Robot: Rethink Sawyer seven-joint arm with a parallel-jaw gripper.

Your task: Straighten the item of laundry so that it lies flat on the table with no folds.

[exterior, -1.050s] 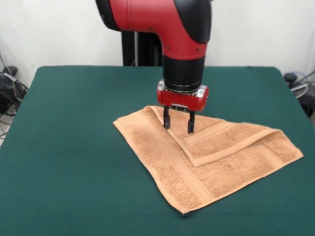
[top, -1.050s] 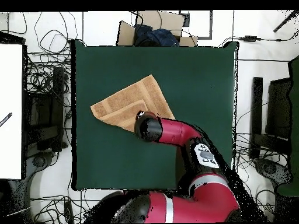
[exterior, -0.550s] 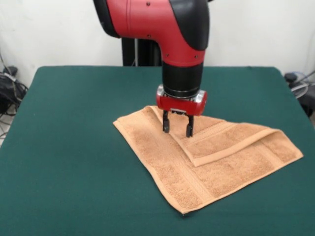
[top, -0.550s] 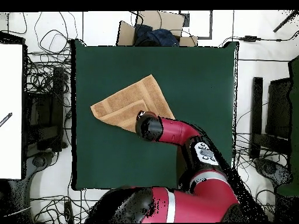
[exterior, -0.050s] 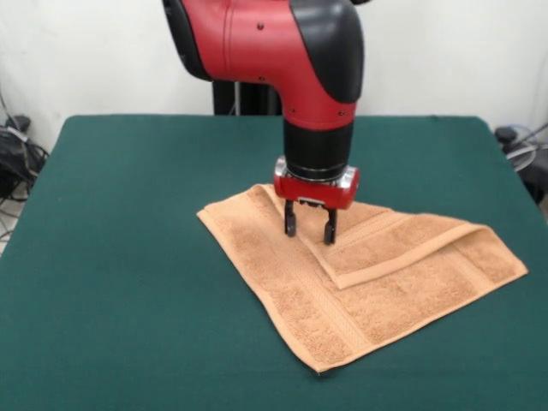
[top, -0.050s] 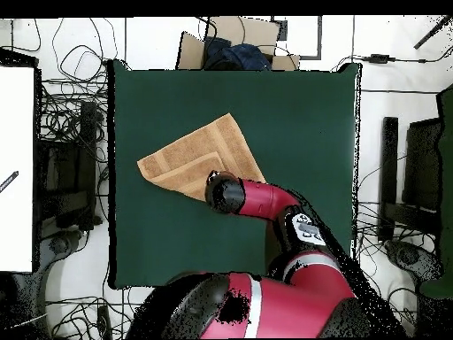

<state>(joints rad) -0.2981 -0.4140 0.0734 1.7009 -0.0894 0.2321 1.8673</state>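
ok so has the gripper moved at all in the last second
Yes, slightly. In the front view the gripper has come down a little toward the folded orange towel, its open fingertips now lower against the flap's edge. The towel itself has not shifted on the green table.

A robotics lab: a green felt table [top, -0.050s: 310,115] against a plain white wall [exterior, -0.050s: 462,51]; tangled black cables [top, -0.050s: 66,106] strewn over the floor around it; a cardboard box [top, -0.050s: 234,40] at one edge

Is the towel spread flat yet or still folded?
Folded. In the front view the towel shows as a triangle, with one layer doubled over the other and its banded edge running across the lower layer. The open end effector is above that flap.
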